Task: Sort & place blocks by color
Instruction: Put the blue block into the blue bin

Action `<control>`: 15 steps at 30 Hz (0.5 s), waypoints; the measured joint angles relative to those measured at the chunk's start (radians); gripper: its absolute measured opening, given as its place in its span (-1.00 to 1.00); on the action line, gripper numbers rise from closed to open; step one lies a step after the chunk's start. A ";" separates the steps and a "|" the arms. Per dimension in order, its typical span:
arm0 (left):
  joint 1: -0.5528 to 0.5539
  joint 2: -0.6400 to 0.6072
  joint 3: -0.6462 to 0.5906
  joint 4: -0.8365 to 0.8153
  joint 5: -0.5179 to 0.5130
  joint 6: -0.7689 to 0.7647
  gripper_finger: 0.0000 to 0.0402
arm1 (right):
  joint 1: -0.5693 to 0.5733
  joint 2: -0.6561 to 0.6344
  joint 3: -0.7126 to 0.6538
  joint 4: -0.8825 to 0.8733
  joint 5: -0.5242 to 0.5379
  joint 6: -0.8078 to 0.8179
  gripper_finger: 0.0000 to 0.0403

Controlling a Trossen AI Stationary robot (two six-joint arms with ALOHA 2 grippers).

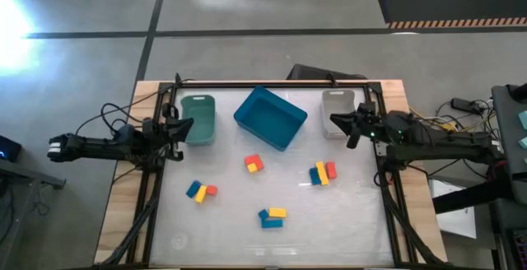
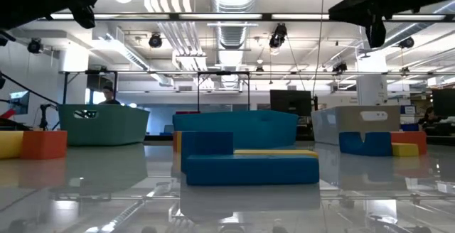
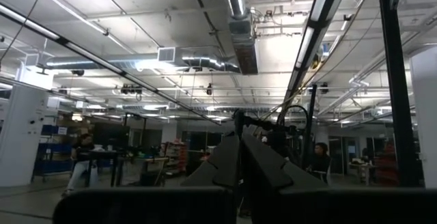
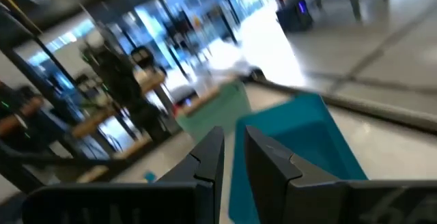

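Small red, yellow and blue blocks lie on the table in several little clusters: red and yellow (image 1: 254, 164), blue, yellow and red (image 1: 323, 173), another three-colour group (image 1: 200, 191), and blue with yellow (image 1: 272, 216), which sits closest in the low view (image 2: 249, 162). My left gripper (image 1: 183, 126) hovers above the table's left side beside the green bin, fingers shut (image 3: 239, 157). My right gripper (image 1: 336, 120) hovers by the grey bin, its fingers (image 4: 233, 149) a narrow gap apart, pointing toward the blue bin. Neither holds anything.
Three bins stand along the far side of the table: green (image 1: 198, 119) on the left, blue (image 1: 270, 118) in the middle, turned askew, and grey (image 1: 338, 112) on the right. A dark frame rail (image 1: 272, 83) borders the table. The near strip of the table holds no objects.
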 joint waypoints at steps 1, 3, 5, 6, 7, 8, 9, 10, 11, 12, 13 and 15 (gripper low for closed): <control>0.000 0.000 0.000 0.001 0.000 0.000 -1.00 | 0.000 0.028 0.033 -0.042 0.000 0.008 -0.76; 0.000 0.000 0.000 0.000 0.000 -0.001 -1.00 | 0.003 0.086 0.092 -0.121 0.000 0.013 -0.76; 0.000 0.002 -0.001 0.001 0.000 -0.001 -1.00 | 0.009 0.148 0.148 -0.192 0.000 0.016 -0.76; 0.000 0.006 -0.001 0.001 0.000 -0.001 -1.00 | 0.013 0.177 0.174 -0.223 0.000 0.023 -0.76; 0.000 0.009 -0.001 0.000 0.000 -0.001 -1.00 | 0.017 0.207 0.199 -0.251 -0.001 0.034 -0.76; 0.000 0.011 -0.002 0.000 0.000 -0.002 -1.00 | 0.022 0.236 0.226 -0.285 -0.001 0.051 -0.76; 0.000 0.014 -0.002 0.000 0.000 -0.003 -1.00 | 0.029 0.267 0.251 -0.320 -0.001 0.068 -0.76; 0.000 0.016 -0.002 0.000 0.000 -0.004 -1.00 | 0.036 0.300 0.274 -0.359 -0.001 0.081 -0.76; 0.000 0.018 -0.002 0.000 0.000 -0.007 -1.00 | 0.046 0.331 0.296 -0.404 -0.006 0.104 -0.76; 0.000 0.022 -0.002 0.000 0.000 -0.007 -1.00 | 0.055 0.358 0.321 -0.441 -0.007 0.128 -0.76; 0.000 0.025 -0.003 0.000 0.000 -0.007 -1.00 | 0.064 0.383 0.351 -0.467 -0.008 0.153 -0.76; 0.000 0.031 -0.005 -0.001 0.000 -0.007 -1.00 | 0.084 0.437 0.404 -0.541 -0.010 0.205 -0.76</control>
